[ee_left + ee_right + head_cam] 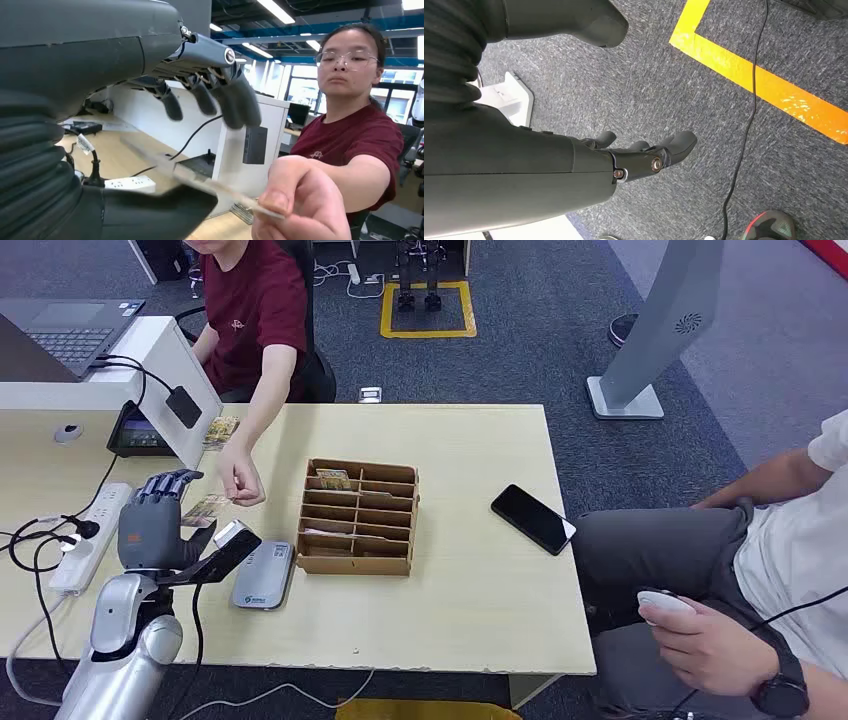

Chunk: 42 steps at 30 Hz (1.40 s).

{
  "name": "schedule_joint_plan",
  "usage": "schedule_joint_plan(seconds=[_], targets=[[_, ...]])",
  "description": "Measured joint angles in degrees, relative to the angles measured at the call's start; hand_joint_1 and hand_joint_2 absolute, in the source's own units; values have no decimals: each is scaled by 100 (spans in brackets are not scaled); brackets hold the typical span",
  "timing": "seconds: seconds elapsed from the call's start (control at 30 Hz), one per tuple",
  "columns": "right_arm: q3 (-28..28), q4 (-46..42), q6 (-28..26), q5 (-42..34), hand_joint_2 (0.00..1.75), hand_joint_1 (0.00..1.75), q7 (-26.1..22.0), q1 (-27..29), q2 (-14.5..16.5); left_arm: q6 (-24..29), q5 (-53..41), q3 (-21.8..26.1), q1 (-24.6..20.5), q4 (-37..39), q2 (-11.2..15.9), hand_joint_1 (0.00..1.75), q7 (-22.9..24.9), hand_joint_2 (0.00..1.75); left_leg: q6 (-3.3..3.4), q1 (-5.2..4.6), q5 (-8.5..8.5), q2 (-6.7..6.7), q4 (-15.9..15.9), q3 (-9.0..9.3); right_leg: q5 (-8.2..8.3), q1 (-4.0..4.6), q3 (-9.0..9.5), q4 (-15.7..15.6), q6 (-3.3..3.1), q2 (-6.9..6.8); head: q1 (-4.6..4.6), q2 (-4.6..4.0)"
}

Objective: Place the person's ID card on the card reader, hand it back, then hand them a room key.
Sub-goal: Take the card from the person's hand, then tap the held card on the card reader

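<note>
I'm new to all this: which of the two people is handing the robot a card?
The person in the dark red shirt, seated behind the desk, pinches the card at the robot's left hand. The person in white holds a small white device instead.

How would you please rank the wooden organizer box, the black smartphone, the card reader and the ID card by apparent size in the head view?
1. wooden organizer box, clearly largest.
2. black smartphone and card reader: too alike to rank.
3. ID card, smallest, partly hidden by the left hand.

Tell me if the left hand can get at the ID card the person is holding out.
Probably yes. The left hand is raised with fingers spread, and the ID card pinched in the person's hand already lies between fingers and thumb, nothing blocking.
</note>
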Motion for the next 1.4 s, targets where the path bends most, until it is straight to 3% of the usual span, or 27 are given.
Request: schedule_joint_plan(seconds=[0.7,0.8,0.9,1.0,1.13,1.4], targets=[[35,0,-19,24,175,0,0,-2,19,21,103,97,17,-2,3,175,-52,175,0,0,0,0,0,-1,0,0,0,0,0,0,0,0],[40,0,-20,37,175,0,0,-5,21,72,339,118,38,-9,0,175,-269,175,0,0,0,0,0,-2,0,0,1,1,0,0,-1,0],[48,0,-29,59,175,0,-1,-7,29,49,1253,188,138,-110,-31,175,-839,175,0,0,0,0,0,-1,0,0,0,1,0,1,0,-1],[48,0,-57,48,175,0,-1,-9,43,-524,2569,348,253,-295,-149,175,-1025,175,1,0,0,-1,0,-1,0,0,0,0,0,0,-1,-1],[48,0,-105,33,175,0,39,-7,51,-1677,3934,584,342,-388,-277,175,-549,175,1,0,0,-1,0,-3,0,0,0,0,0,0,-1,0],[48,0,-138,61,175,0,107,-27,77,-2006,4405,812,373,-265,-338,175,-202,175,1,1,2,-1,0,-1,0,0,0,1,0,0,-2,0]])
